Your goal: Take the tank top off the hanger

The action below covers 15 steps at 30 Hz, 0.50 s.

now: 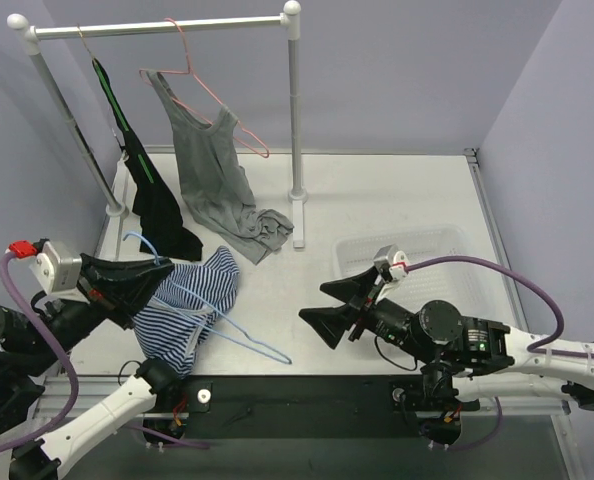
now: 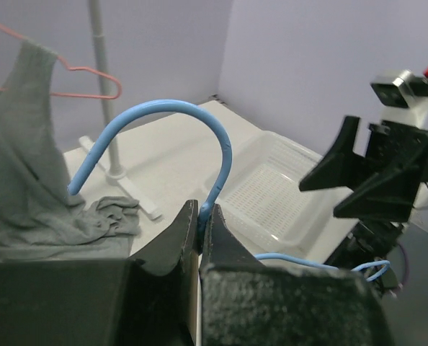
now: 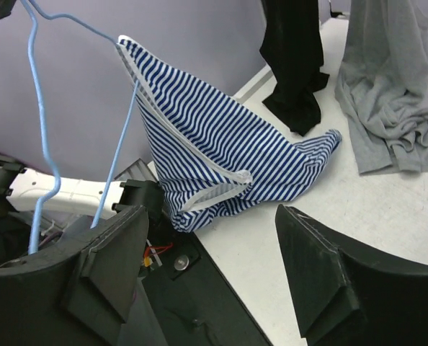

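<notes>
Left gripper (image 2: 199, 220) closed on the neck of the blue hanger (image 2: 163, 108), just beneath its hook, the wire pinched between nearly touching jaws; right gripper (image 3: 210, 213) spread wide and holding nothing. The striped tank top (image 3: 214, 137) hangs from the hanger below and slightly ahead of the left gripper, and directly in front of the right gripper's open jaws, near them but apart. In the right wrist view its long axis runs on a slant, from a peak caught on the hanger wire, above and to one side of the jaws, down to a tail resting on the table further ahead. The white-edged hem fold lies closest to the fingertips, so the right arm is judged the nearer free tool for pulling the cloth off while the left arm steadies the wire. The garment is blue-and-white striped, limp and bunched, with one opening gaping. From above, one end of the hanger's wire shows bare beyond the fabric. The grey tank top (image 1: 212, 165) on a pink hanger (image 1: 217, 105) hangs from the rack (image 1: 157, 27), well beyond both grippers
</notes>
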Available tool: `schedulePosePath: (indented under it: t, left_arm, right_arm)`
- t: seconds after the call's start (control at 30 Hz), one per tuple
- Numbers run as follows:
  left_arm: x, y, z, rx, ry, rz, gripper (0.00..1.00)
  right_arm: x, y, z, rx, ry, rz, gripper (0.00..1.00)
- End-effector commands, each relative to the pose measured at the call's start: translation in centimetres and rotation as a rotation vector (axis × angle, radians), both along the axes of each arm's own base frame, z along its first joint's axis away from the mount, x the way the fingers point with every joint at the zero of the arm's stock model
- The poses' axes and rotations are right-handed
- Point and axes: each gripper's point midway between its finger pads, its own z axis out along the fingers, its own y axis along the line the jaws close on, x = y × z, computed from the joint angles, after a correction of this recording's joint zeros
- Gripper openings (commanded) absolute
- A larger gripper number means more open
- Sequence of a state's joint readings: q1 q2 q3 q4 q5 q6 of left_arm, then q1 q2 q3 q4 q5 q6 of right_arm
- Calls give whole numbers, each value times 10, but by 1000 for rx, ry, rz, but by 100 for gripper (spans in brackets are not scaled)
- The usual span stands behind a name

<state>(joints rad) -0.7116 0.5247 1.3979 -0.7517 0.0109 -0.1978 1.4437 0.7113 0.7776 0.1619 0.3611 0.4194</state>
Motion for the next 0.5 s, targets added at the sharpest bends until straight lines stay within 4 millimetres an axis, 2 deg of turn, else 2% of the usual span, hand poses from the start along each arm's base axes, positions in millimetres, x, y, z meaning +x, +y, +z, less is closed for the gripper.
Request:
schedulePosePath:
  t: [0.0,0.1,0.13,0.2,0.23,0.27,0.3,0.33,0.4,0.43,0.47]
  left_arm:
    - [-42,-21,20,11,-149,-251,0]
    - [-63,-25,21,-1,-183,-346,0]
    - [-67,-26,21,-6,-189,-369,0]
    - [-82,-29,24,-17,-209,-445,0]
    - [-86,-31,23,-18,-209,-470,0]
    - [-91,-33,24,-19,-207,-497,0]
    - [-99,-37,24,-19,-201,-554,0]
    - [-105,-38,26,-20,-204,-585,0]
    - [-111,-41,28,-26,-188,-631,0]
    - [-117,-41,29,-28,-193,-661,0]
    - [-120,-41,33,-37,-202,-671,0]
  right_arm:
    - [2,-8,35,39,-129,29,74]
    - [16,-8,42,51,-132,24,76]
    - [19,-3,45,65,-128,71,77]
    - [23,11,44,54,-119,132,77]
    - [21,25,37,27,-115,203,78]
    - [30,28,35,2,-135,214,79]
    - [33,33,43,-3,-159,236,79]
    - [39,46,31,-44,-156,263,80]
    - [39,58,33,-69,-220,339,80]
    - [40,70,28,-75,-248,387,81]
    - [34,76,28,-71,-294,453,82]
